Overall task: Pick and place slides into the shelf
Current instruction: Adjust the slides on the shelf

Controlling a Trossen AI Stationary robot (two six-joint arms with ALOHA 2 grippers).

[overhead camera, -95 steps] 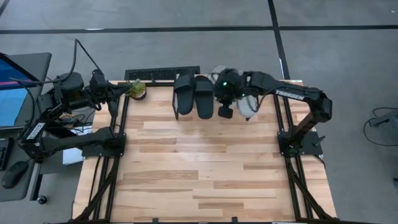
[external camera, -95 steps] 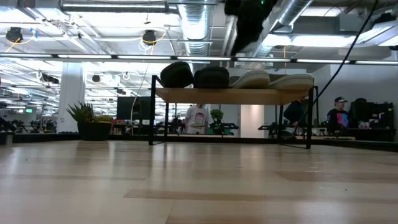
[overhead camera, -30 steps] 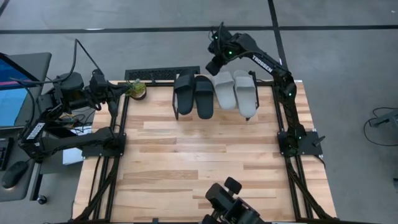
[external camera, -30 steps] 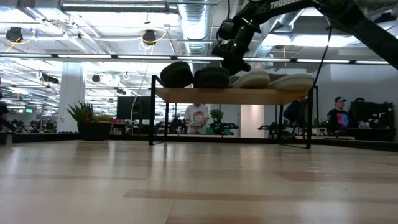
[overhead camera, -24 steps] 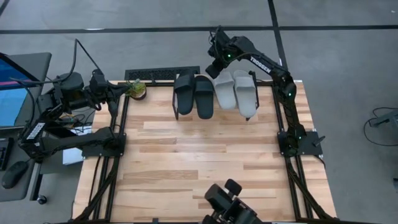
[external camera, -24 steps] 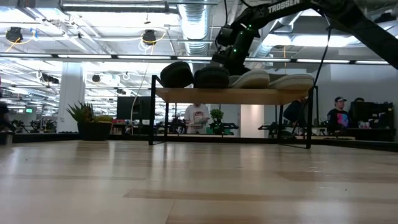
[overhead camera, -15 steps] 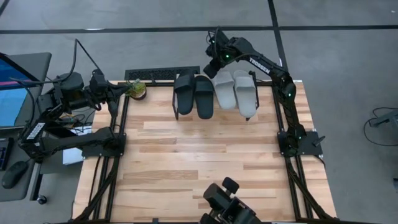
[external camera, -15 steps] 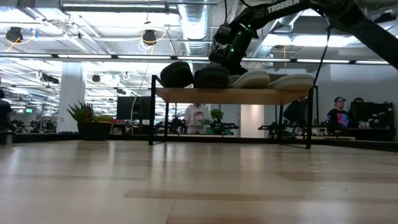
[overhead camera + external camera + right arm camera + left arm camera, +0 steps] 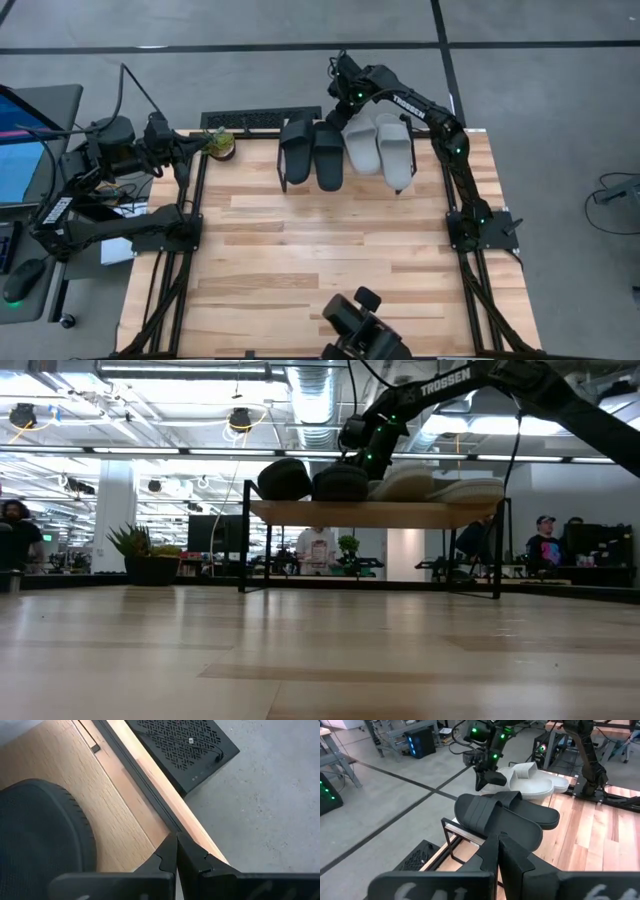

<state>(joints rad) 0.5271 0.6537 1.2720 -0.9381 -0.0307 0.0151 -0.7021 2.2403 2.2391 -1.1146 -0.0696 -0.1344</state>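
Note:
Four slides lie side by side on top of the shelf (image 9: 400, 513) at the table's far edge, soles on its plank: two black slides (image 9: 312, 152) on the left and two light grey slides (image 9: 380, 148) on the right. My right gripper (image 9: 336, 110) is shut and hovers just behind the far ends of the black slides. In the right wrist view its fingers (image 9: 176, 854) stand over the plank's far edge beside a black slide's rounded end (image 9: 42, 832), apart from it. My left gripper (image 9: 499, 851) is shut and waits off the table's far left corner.
A small potted plant (image 9: 220, 145) stands at the table's far left corner, with a black perforated box (image 9: 260, 120) on the floor behind it. A dark camera unit (image 9: 360, 325) sits at the near edge. Bare wooden tabletop (image 9: 320, 250) spreads in front of the shelf.
My right gripper has moved toward the table's far edge and down, from over the inner grey slide to behind the black slides' far ends, staying shut. The slides have kept their places on the shelf.

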